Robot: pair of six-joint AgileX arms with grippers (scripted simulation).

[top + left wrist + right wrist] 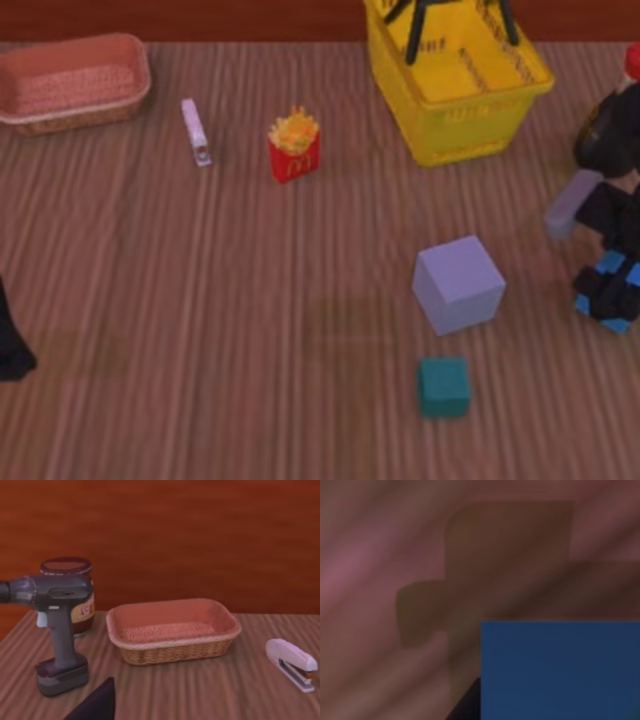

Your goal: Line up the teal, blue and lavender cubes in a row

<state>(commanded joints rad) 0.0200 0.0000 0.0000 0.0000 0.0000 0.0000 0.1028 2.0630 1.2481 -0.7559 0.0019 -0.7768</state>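
Note:
The pale lavender cube (pixel 458 283) rests on the table right of centre. Just in front of it sits the small teal cube (pixel 444 387). My right gripper (pixel 605 292) hovers at the table's right edge, shut on the blue cube (pixel 609 263), whose corners show around the dark fingers. In the right wrist view the blue cube (pixel 560 670) fills the near corner, beside one dark finger (pixel 467 705), and casts a shadow on the wood below. My left arm (pixel 12 345) is parked at the left edge; one of its fingers (pixel 97 702) shows, with bare table beside it.
A yellow basket (pixel 455 80) stands at the back right, and a red fries box (pixel 294 150) and a white stapler (pixel 195 130) at the back middle. The woven tray (pixel 75 80) is back left. A drill (pixel 60 630) and a jar (pixel 75 590) stand to its left.

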